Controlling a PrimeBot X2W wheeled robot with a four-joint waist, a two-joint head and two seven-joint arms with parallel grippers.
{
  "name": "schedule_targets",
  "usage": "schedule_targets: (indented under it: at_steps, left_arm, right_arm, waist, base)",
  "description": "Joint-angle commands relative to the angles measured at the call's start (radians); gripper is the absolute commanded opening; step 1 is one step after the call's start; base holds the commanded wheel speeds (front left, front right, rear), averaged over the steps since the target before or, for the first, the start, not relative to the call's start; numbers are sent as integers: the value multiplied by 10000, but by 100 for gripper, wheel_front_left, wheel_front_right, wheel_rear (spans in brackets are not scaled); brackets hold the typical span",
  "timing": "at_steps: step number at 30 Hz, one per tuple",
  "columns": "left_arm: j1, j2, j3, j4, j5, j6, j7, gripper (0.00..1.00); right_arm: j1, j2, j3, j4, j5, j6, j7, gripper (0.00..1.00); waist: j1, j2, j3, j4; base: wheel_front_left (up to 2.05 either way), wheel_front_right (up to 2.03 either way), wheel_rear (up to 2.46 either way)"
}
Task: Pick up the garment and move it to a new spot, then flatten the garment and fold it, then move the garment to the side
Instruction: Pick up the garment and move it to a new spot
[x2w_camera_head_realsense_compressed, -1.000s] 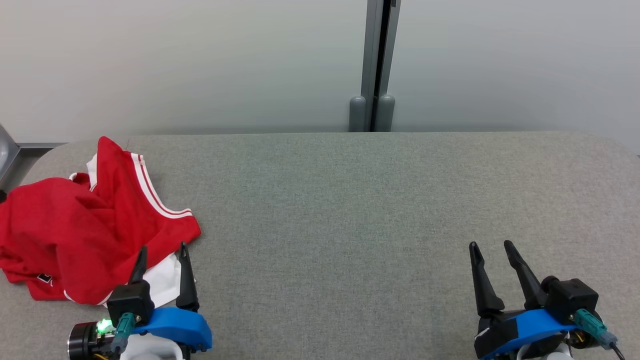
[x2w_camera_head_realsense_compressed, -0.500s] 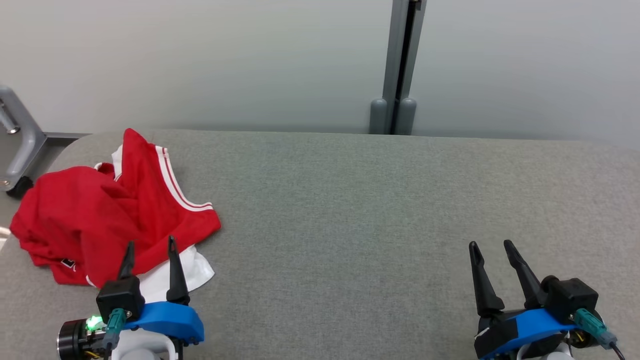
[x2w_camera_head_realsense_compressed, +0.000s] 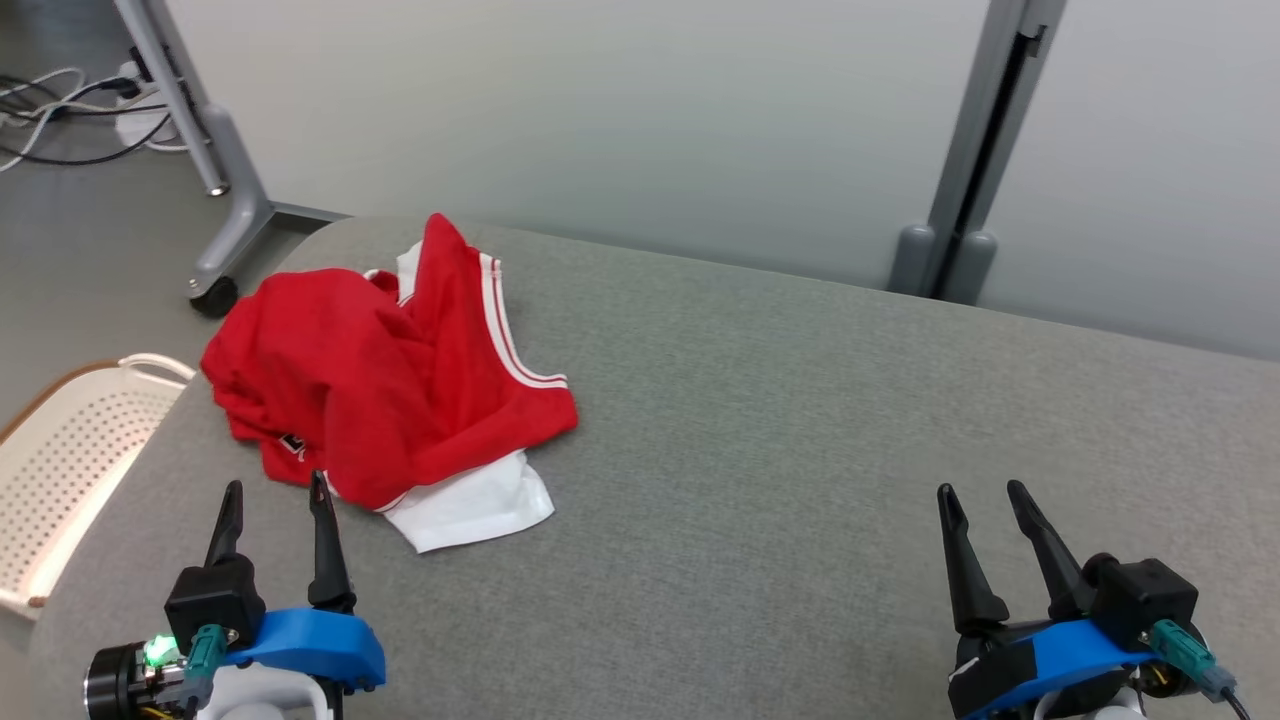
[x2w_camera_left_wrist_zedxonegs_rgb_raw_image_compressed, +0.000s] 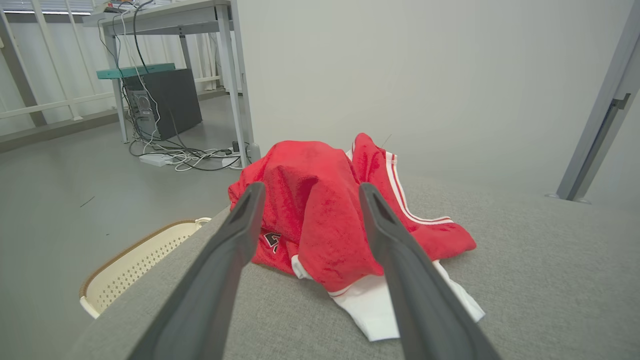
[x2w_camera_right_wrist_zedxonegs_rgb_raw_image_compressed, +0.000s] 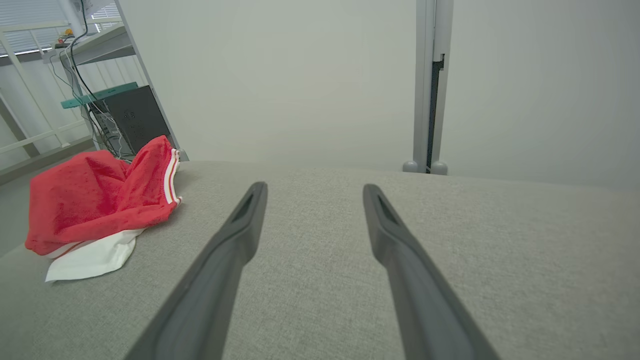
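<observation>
Left pincer (x2w_camera_head_realsense_compressed: 275, 492), right pincer (x2w_camera_head_realsense_compressed: 982, 492): both agape.

Lies as a red garment (x2w_camera_head_realsense_compressed: 390, 390), bunched up in a soft heap, not flat. Has white stripes along one edge and a white part poking out flat at the bottom. Sits in the upper left of the head view, on the grey bench (x2w_camera_head_realsense_compressed: 800, 450), near its round corner.

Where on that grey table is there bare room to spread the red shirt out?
The wide stretch of grey table between the red garment and the right gripper is bare, back to the far edge. The crowded part is the left end, where the garment lies bunched just beyond the left gripper.
</observation>
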Motion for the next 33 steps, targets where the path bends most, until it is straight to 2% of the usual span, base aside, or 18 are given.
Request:
schedule_targets:
  at_steps: [1, 2, 15, 27, 33]
  left_arm:
    - [9, 40, -16, -69, -3, 21, -28, 100]
    - [62, 59, 25, -107, -40, 28, -28, 100]
    - [178, 108, 133, -369, -87, 121, -28, 100]
    - [487, 143, 531, -758, -265, 284, -28, 100]
    - [-48, 254, 585, -612, -384, 70, -28, 100]
  right_arm:
    - [79, -65, -20, -31, -2, 26, -42, 100]
    - [97, -65, -15, -67, 3, 26, -42, 100]
    - [86, -65, -68, -142, -75, 24, -40, 100]
    - [-272, -65, 202, -27, -175, 24, -42, 100]
    - [-93, -67, 38, -190, -371, 24, -40, 100]
  waist:
    - [0, 0, 174, 327]
    - [0, 0, 170, 661]
    - [0, 0, 326, 2348]
    - [0, 0, 523, 2463]
    - [0, 0, 643, 2182]
  base:
    - [0, 0, 0]
    - [0, 0, 0]
    - [0, 0, 0]
    - [0, 0, 0]
    - [0, 0, 0]
